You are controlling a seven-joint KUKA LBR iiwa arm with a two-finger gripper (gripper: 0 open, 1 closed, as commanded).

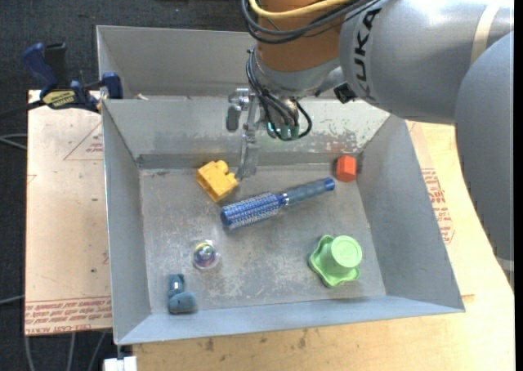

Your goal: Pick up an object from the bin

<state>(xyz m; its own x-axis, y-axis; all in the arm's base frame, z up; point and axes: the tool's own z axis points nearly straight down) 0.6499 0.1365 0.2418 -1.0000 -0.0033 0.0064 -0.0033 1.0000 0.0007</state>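
End effector point(245, 168) sits mid-frame right beside the yellow block point(216, 179) (can't tell if it's open or closed), blue brush point(276, 203) just below.

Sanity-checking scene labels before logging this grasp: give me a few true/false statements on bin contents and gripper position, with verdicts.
1. The yellow block lies toward the back of the bin, right beside the gripper. True.
2. The blue brush stands upright in a corner. False: it lies flat across the middle.
3. The green cup sits at the front right. True.
4. The orange block touches the silver ball. False: they lie far apart, the block at the back right and the ball at the front left.
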